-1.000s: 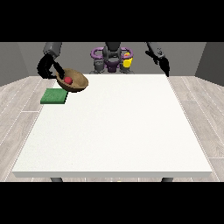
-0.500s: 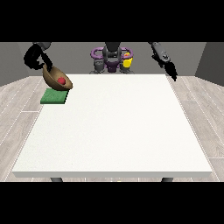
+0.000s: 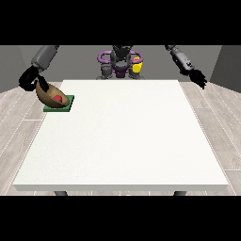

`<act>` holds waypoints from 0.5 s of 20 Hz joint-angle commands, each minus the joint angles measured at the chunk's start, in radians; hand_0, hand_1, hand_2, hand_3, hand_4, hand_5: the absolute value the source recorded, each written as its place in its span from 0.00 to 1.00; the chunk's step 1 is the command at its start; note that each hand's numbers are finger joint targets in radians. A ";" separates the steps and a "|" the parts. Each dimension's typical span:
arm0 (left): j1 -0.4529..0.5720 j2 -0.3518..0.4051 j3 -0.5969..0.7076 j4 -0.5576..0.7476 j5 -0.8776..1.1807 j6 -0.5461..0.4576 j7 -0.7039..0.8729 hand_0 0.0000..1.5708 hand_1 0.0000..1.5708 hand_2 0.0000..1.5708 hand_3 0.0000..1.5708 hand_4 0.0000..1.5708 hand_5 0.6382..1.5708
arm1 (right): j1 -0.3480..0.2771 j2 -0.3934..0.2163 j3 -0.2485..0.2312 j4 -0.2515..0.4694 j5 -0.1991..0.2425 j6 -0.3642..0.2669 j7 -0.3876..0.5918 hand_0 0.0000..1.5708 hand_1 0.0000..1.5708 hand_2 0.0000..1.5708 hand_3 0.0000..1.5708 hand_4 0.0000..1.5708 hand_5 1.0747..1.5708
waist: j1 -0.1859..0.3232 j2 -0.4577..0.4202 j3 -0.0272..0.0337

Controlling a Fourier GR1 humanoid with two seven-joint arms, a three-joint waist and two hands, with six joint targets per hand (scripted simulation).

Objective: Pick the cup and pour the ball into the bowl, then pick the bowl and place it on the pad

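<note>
No text, label, brand, number or sign can be read on anything here.

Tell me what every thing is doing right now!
bowl: tilted, held over the pad by the hand at the view's left.
ball: red, lying inside the bowl.
pad: green, flat on the table's far corner.
hand at the view's left: grips the bowl's rim.
hand at the view's right: holds nothing, off the table's side.

Large white table (image 3: 122, 136), green pad (image 3: 60, 104) at left edge
</note>
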 commanded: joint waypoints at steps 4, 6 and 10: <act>0.017 0.067 0.062 -0.039 0.076 -0.078 -0.026 0.00 0.00 0.00 0.00 0.56 0.59 | -0.012 0.079 -0.155 0.127 -0.152 0.004 -0.111 1.00 1.00 1.00 0.95 0.64 0.76 | -0.004 0.104 0.0142; 0.027 0.044 0.053 -0.067 0.068 -0.047 -0.020 0.00 0.00 0.00 0.00 0.55 0.58 | -0.007 0.119 -0.157 0.155 -0.152 -0.014 -0.110 1.00 1.00 1.00 0.72 0.51 0.63 | 0.006 0.109 0.0141; 0.064 0.057 0.075 -0.087 0.083 -0.049 -0.039 0.00 0.00 0.00 0.00 0.55 0.59 | -0.062 0.049 -0.302 0.219 -0.294 0.096 -0.076 1.00 1.00 0.95 0.81 0.16 0.69 | -0.019 0.114 0.0145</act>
